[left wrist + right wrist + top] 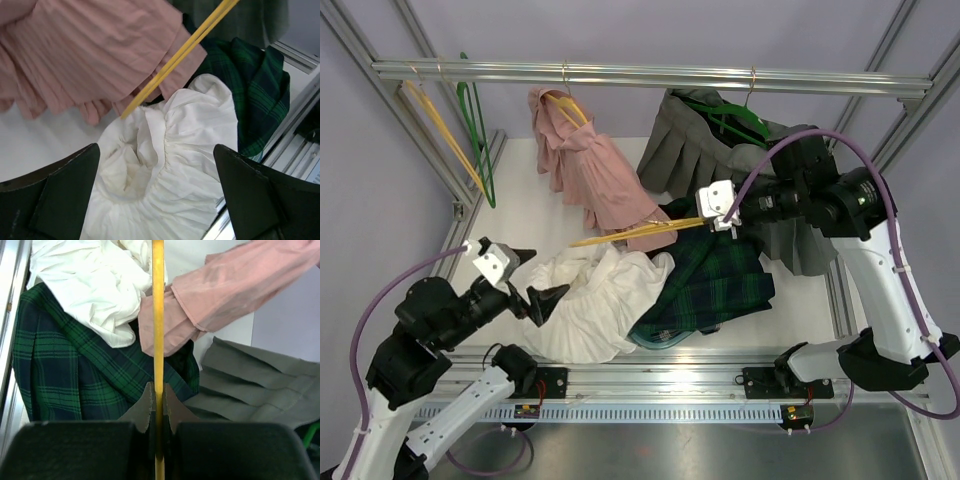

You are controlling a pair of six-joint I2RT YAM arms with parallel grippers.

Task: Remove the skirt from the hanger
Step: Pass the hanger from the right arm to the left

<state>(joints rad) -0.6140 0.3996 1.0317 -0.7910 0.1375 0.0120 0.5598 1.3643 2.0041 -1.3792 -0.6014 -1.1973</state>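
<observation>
— How far along are you?

— Nearly done, I judge. The white skirt point(590, 300) lies in a heap on the table point(525, 180), close to its near edge, and none of it hangs on the yellow hanger point(635, 234). My right gripper point(159, 390) is clamped tight on one end of that hanger and holds it out level above the clothes. My left gripper point(542, 274) hovers well above the white skirt with its jaws spread wide, gripping nothing.

— So the skirt is free?

— I think so: the hanger's far tip is in the air, well above the white cloth. What is left, by my reckoning, is to put the hanger aside.

— Any room for that?

— Not much on my right. The plaid skirt point(715, 280) lies against the white one, the pink skirt point(600, 175) hangs from the top rail point(650, 75) with its hem just beside the hanger, and the grey skirt point(690, 150) is close behind my right wrist. The bare stretch at the far left is open — though the frame point(650, 380) runs along the near edge, right beside the heap.
</observation>
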